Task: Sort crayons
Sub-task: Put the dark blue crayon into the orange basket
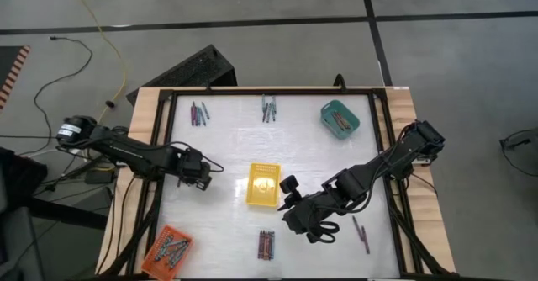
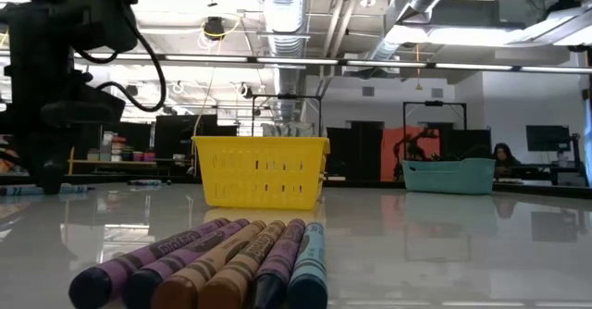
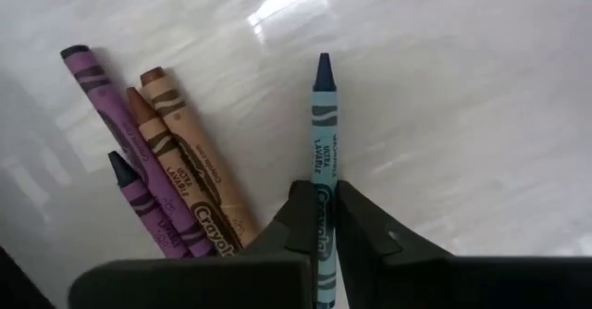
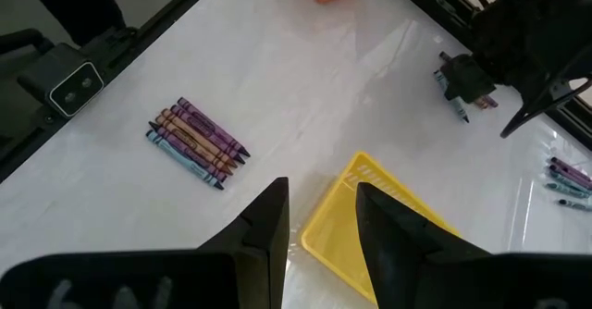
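Nearest the low camera: a row of crayons [image 2: 208, 267] lying side by side on the white worktop [image 2: 444, 244], purple, tan and blue-green, tips toward the lens. The same row shows at the worktop's near edge from above [image 1: 266, 245].

Behind it, mid-worktop: yellow tray [image 1: 263, 184], upright. Right gripper [image 4: 319, 218] hangs just beside the tray's near corner, fingers apart, nothing between them. Two loose crayons [image 1: 361, 233] lie to its right.

Left side: left gripper [image 3: 325, 218] closed on a blue-green crayon [image 3: 323, 124], pinched around its middle, tip pointing away from the wrist. Just beside it, four more crayons [image 3: 157, 170] on the worktop, two purple, two tan, touching one another.

Near left corner: orange tray [image 1: 167, 250].

Far edge: purple group [image 1: 198, 113], bluish-grey group [image 1: 268, 108], teal tray [image 1: 340, 118] with crayons inside.
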You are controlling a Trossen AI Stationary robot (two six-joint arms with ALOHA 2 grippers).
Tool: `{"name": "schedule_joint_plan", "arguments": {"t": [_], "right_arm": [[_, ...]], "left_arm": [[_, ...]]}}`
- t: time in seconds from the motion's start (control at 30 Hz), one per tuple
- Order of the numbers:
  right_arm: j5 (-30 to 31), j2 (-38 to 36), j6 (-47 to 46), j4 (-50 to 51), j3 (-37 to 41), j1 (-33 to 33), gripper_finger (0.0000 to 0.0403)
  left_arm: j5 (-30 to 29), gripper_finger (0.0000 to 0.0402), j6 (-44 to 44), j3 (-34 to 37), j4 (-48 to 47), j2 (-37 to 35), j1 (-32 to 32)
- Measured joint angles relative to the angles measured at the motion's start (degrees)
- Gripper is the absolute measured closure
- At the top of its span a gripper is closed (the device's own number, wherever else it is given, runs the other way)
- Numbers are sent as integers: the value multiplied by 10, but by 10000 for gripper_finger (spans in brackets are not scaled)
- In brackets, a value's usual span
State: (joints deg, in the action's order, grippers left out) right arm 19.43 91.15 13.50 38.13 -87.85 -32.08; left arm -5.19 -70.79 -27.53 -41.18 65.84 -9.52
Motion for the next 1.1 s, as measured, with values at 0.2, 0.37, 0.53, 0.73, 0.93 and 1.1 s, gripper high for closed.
{"name": "schedule_joint_plan", "arguments": {"t": [0.2, 0.37, 0.53, 0.73, 0.93, 1.1], "right_arm": [[0, 0, -4, 0, 0, 0, 271], [0, 0, -6, 2, 0, 0, 271], [0, 0, -7, 7, 0, 0, 271], [0, 0, -6, 7, 0, 0, 271], [0, 0, -2, 6, 0, 8, 271], [-1, 0, -1, 5, 0, 15, 271]], "left_arm": [[35, 399, 38, -64, 5, 0, -23], [34, 401, 22, -149, -10, -1, -102], [7, 401, -68, -228, -40, 0, -233], [-16, 401, -227, -269, -43, 33, -399], [3, 401, -359, -280, -29, 111, -506], [0, 401, -431, -299, 0, 177, -550]]}}
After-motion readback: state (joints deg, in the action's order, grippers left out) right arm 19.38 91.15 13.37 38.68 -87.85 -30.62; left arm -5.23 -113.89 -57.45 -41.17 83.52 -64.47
